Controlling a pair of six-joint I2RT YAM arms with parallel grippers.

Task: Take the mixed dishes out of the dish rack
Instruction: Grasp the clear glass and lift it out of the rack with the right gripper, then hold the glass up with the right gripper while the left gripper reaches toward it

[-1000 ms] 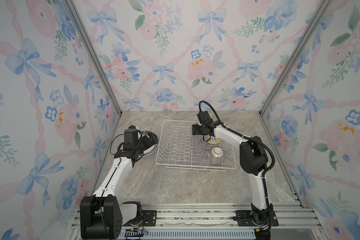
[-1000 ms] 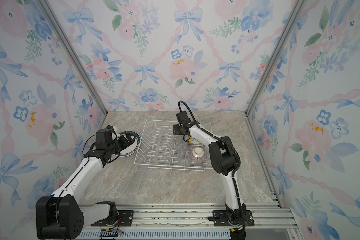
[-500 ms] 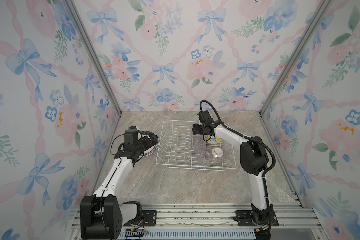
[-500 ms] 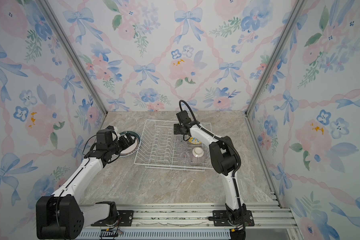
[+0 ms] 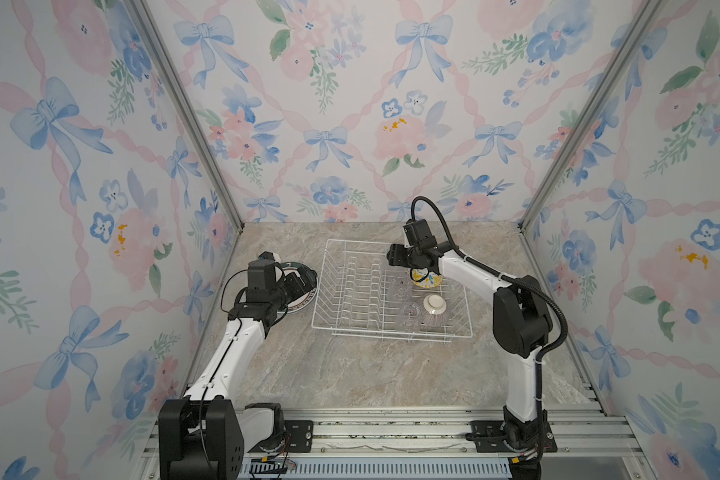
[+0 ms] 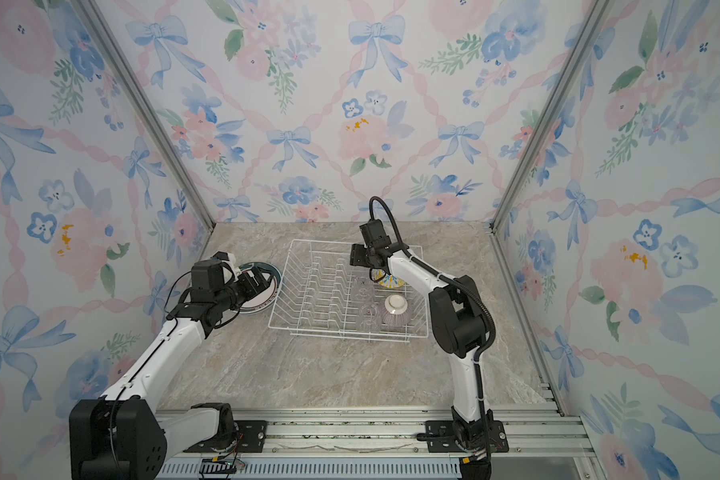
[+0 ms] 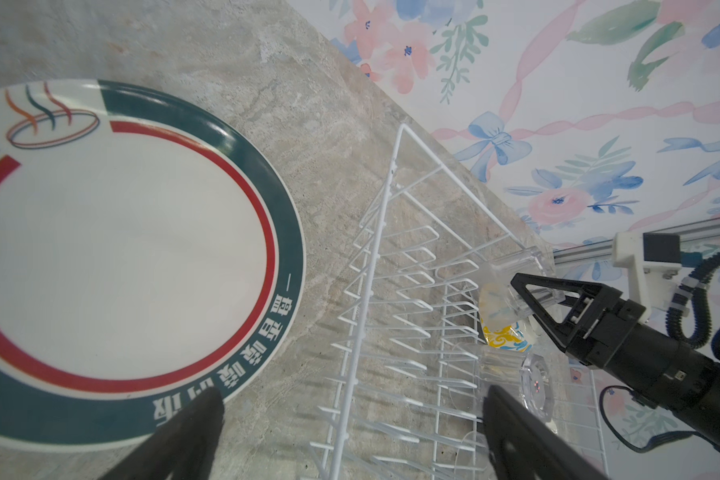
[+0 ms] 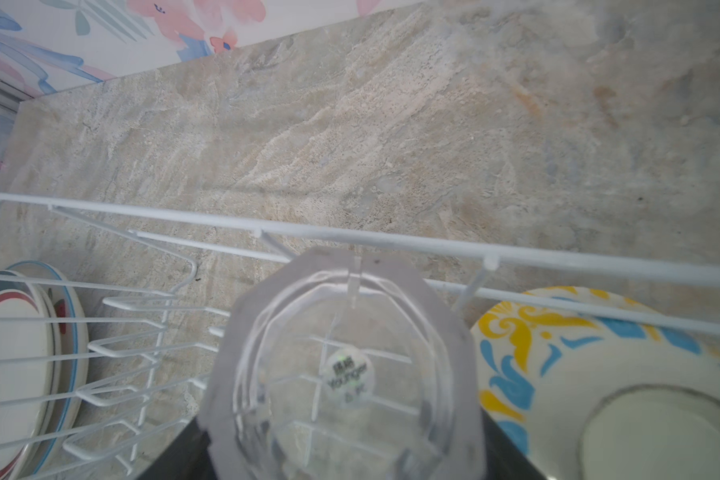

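The plates are out. A stack of plates (image 8: 17, 361) lies flat on the counter (image 5: 371, 374) directly beneath my left end effector (image 5: 298, 283), and the top plate (image 7: 121, 257), white with a teal and red rim, faces up. That end effector is spread as wide as it goes and carries nothing. Its fingertips (image 7: 192, 419) hang above the plate's near edge and, as far as I can see, do not touch it.

Just beyond that end effector, toward my other arm, stands the dish rack (image 5: 371, 329). The rows of prongs closest to it are bare, so I judge that half of the job finished.

What is left sits around my right end effector (image 5: 393, 257). It reaches into the far end of the rack with a glass cup (image 8: 341, 374) between its jaws, and the cup's thick base points at the wrist camera. The jaws stand partly apart on either side of the glass. I cannot tell whether they press on it or only bracket it.

A yellow and blue bowl (image 8: 558, 345) rests just beside that cup, on the side toward my right arm's base. Nearer that base, two more cups (image 5: 400, 286) (image 5: 409, 313) stand in the rack, and a striped bowl (image 5: 434, 309) sits upside down beside the nearer one. By my count, three cups and two bowls are not yet unloaded.
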